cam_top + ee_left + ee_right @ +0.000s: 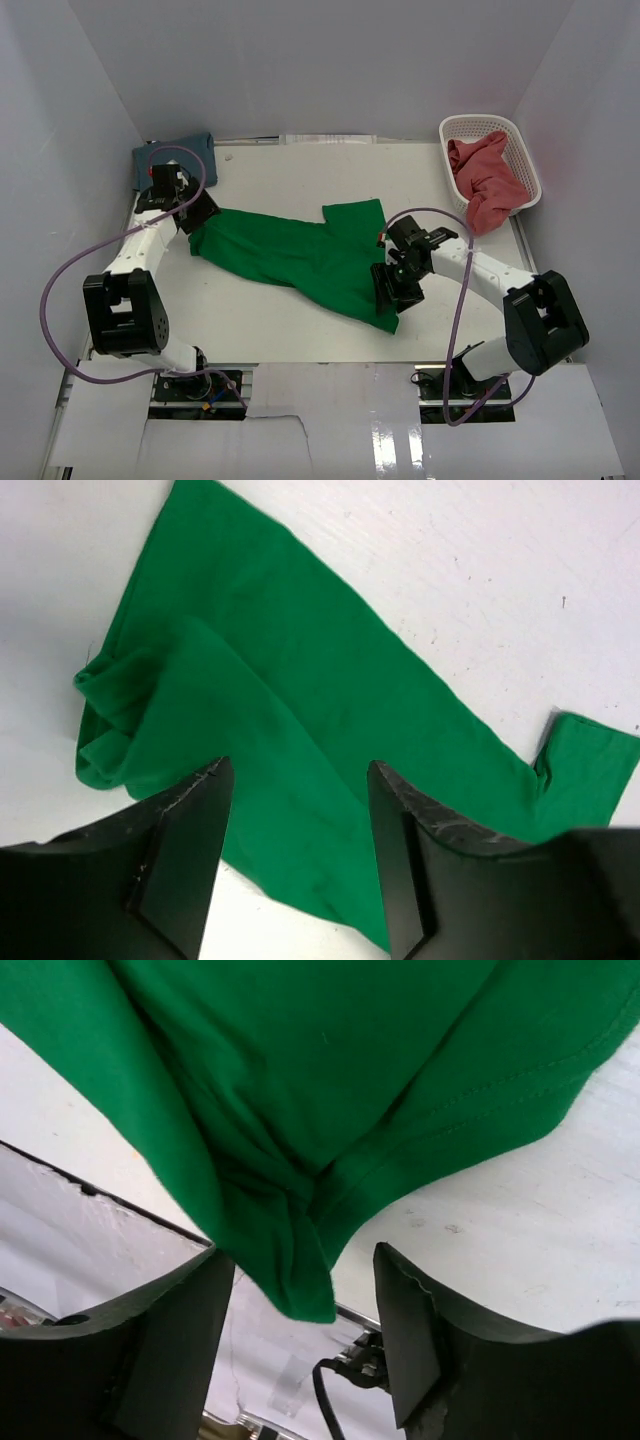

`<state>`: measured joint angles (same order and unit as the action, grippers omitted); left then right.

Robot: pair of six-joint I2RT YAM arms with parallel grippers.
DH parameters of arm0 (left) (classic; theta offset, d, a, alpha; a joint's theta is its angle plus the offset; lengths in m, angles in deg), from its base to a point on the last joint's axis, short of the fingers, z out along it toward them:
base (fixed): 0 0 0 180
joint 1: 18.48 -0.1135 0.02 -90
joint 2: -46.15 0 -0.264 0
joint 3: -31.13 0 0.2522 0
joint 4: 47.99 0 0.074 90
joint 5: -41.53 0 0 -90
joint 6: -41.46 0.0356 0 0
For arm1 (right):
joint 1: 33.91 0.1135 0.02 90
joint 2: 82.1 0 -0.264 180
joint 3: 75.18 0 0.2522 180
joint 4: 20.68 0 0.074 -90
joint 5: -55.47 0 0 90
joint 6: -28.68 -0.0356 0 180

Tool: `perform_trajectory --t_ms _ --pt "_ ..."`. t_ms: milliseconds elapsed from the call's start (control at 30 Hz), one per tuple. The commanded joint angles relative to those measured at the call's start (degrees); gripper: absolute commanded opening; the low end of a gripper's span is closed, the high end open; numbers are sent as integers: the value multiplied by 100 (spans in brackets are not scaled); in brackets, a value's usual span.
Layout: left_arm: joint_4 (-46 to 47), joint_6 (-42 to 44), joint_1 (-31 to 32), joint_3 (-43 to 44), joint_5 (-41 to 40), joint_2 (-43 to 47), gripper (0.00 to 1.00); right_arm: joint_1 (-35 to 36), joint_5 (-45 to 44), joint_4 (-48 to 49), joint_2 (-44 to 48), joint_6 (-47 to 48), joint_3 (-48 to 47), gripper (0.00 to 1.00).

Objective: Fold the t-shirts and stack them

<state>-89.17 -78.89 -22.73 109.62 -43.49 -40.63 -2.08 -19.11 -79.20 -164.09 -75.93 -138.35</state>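
The bright green t-shirt (300, 255) lies stretched across the middle of the table, bunched and twisted. My left gripper (200, 215) is open above its left end; the cloth (290, 780) lies under and between the fingers. My right gripper (392, 290) is open at the shirt's lower right corner (300, 1110), whose tip hangs between the fingers. The slate blue t-shirt (175, 155) lies folded at the far left corner. The pinkish red t-shirt (488, 185) is heaped in the white basket (520, 140) and spills over its near edge.
White walls enclose the table on three sides. The table's near edge (100, 1195) shows in the right wrist view, with cables below it. Purple cables (60, 290) loop from both arms.
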Motion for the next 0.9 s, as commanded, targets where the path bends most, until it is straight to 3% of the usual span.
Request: perform_trajectory --t_ms 0,67,300,533,600,867 --pt "-78 -6 3 48 -57 469 68 -54 -39 -7 315 -94 -454 66" --pt "-254 -50 3 101 -285 749 74 -220 -83 -51 403 -121 -815 65" --pt "-422 46 3 14 -409 1541 81 -634 84 264 308 -7 -1449 60" --pt "-308 337 3 -197 -251 1181 83 -828 163 1266 -439 2 -1159 54" --pt "-203 354 -5 -276 -277 1242 83 -863 233 1425 -641 -42 -1133 48" --pt "-106 398 3 -329 -286 1260 84 -960 242 1926 -1309 2 -1185 47"
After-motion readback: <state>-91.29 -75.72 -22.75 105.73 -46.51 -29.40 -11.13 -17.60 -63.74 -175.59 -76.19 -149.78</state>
